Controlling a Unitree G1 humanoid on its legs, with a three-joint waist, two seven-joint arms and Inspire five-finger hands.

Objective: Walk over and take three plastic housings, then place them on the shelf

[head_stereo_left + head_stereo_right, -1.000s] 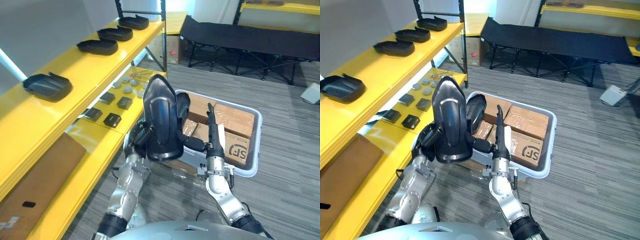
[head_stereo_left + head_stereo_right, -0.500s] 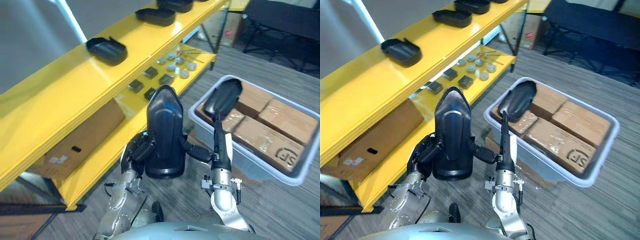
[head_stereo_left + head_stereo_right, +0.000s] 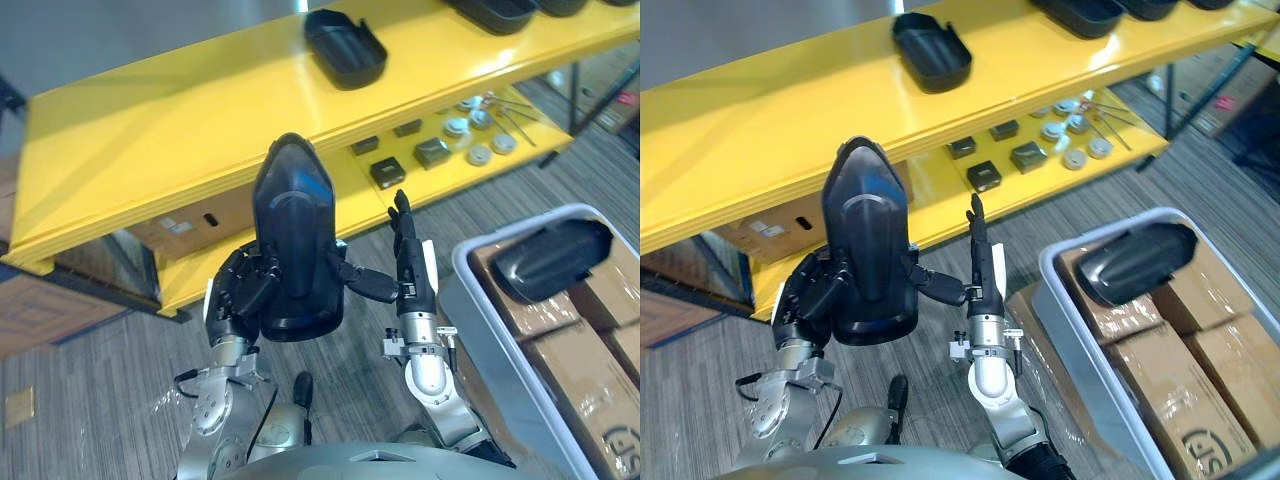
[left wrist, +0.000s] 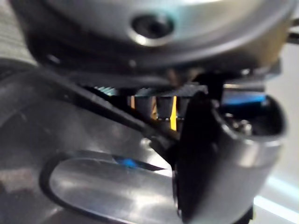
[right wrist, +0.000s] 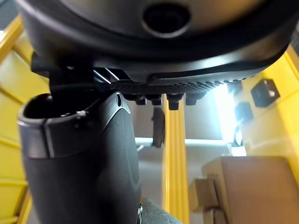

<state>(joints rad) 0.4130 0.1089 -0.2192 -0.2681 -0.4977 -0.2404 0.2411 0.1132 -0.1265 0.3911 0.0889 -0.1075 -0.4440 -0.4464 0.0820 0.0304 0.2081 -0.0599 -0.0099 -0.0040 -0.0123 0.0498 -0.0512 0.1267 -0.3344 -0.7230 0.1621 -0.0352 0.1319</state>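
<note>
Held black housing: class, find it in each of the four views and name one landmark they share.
Left eye view: housing, centre, upright in the left hand.
Right eye view: left of centre.
Left wrist view: probably the glossy curved surface past the hand.
Right wrist view: cannot tell.
Landmark: yellow shelf behind it, also in the right wrist view.

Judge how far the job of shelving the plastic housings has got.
Done: at least one housing lies on the yellow shelf. In hand: the left hand grips a second housing, right hand open beside it. Left: shelving it; a third housing sits in the bin.
</note>
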